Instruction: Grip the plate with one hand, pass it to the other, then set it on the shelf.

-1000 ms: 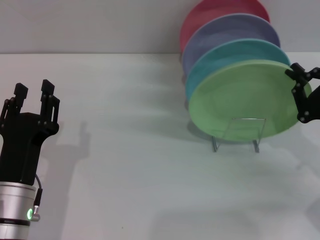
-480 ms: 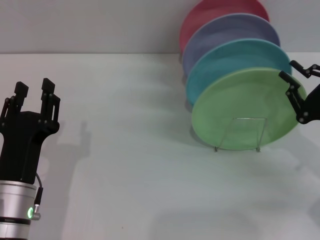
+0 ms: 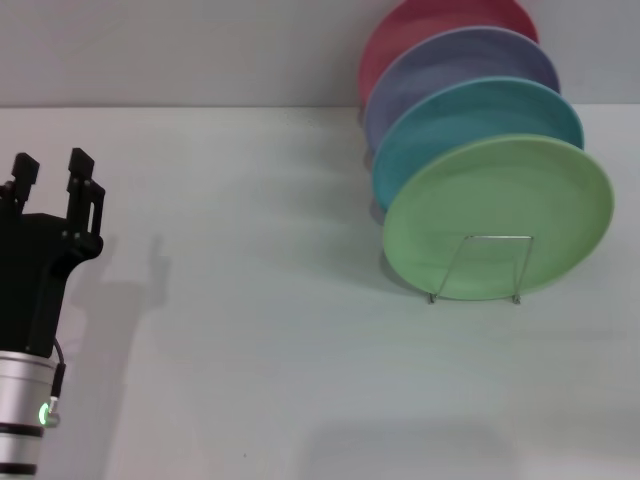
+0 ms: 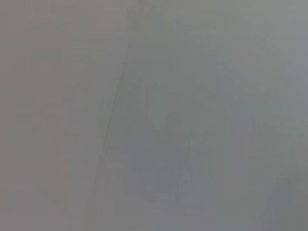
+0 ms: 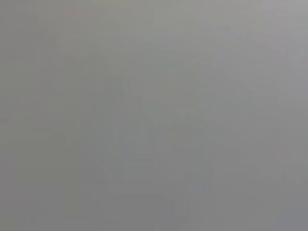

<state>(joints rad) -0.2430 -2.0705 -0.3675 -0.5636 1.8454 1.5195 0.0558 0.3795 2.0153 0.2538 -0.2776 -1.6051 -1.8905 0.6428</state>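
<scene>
The plate [image 3: 497, 217] stands upright in the shelf [image 3: 487, 267] at right of frame, so the parted, empty left tool [image 3: 46, 172] at far left need only stay away.

plate [image 3: 497, 215] foremost on shelf [image 3: 478, 268], right | left end effector [image 3: 47, 175] far left

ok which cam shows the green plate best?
Head view. The green plate stands upright at the front of the row in the rack, whole face visible. Both wrist views show only featureless grey, no plate.
</scene>
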